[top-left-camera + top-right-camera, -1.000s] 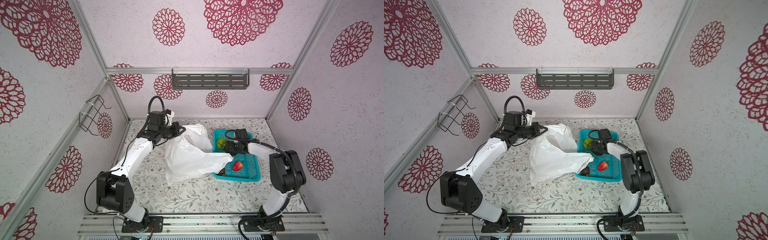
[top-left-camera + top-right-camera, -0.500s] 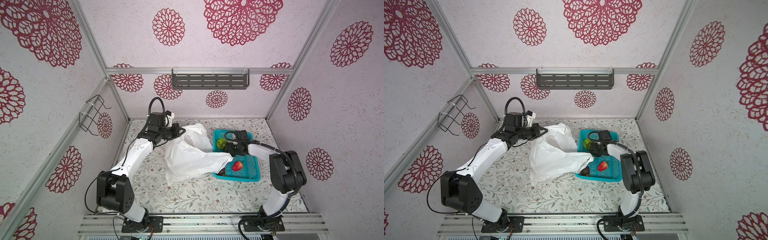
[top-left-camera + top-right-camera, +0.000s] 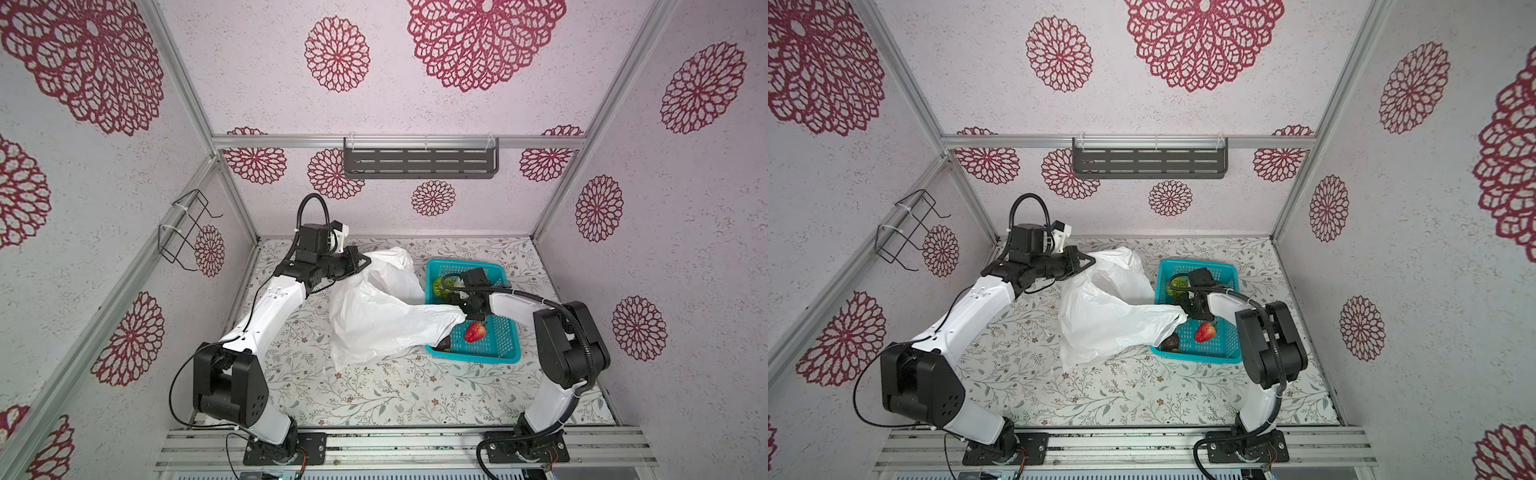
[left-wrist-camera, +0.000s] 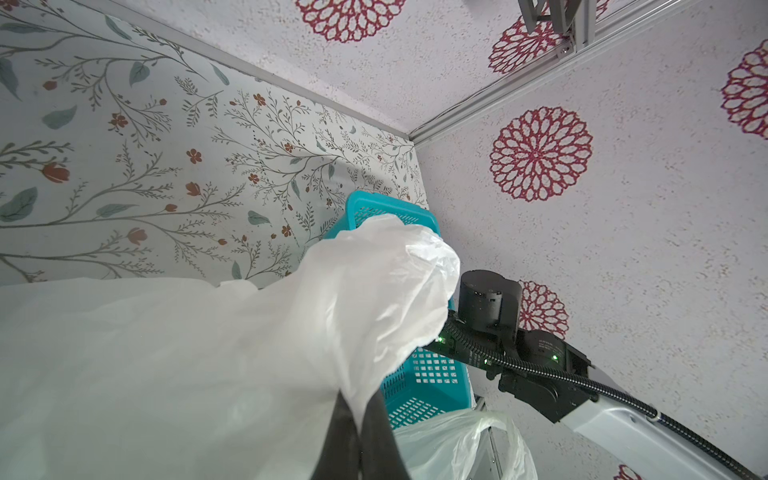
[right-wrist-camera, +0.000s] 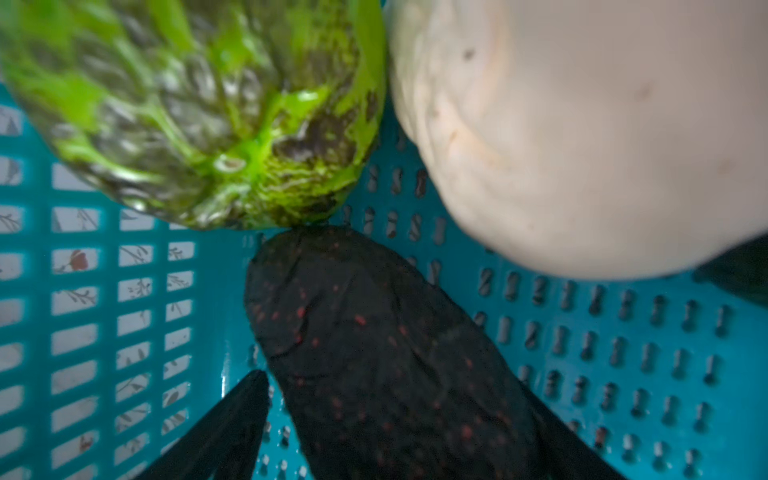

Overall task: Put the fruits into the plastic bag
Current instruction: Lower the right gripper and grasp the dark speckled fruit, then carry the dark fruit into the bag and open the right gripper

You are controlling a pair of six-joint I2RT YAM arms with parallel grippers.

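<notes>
The white plastic bag [image 3: 374, 316] [image 3: 1104, 320] lies crumpled mid-table, and one flap drapes over the left rim of the teal basket [image 3: 498, 353]. My left gripper [image 3: 365, 262] [image 4: 359, 419] is shut on the bag's far edge and holds it up. My right gripper [image 3: 459, 299] [image 5: 390, 382] is down inside the basket, open, its fingers on either side of a near-black red-speckled fruit [image 5: 374, 332]. A bumpy green fruit [image 3: 441, 286] [image 5: 199, 108] and a cream lumpy one [image 5: 582, 137] lie just beyond it. A red strawberry [image 3: 475, 331] and a dark piece [image 3: 444, 343] sit toward the basket's front.
The basket [image 3: 1200, 357] stands at the right of the flowered table, close to the right wall. A grey shelf [image 3: 419, 160] hangs on the back wall and a wire rack [image 3: 187, 228] on the left wall. The right arm's elbow [image 3: 569, 345] stands beside the basket.
My left gripper has stayed still with the bag's edge. The right gripper has moved lower and toward the front in the basket.
</notes>
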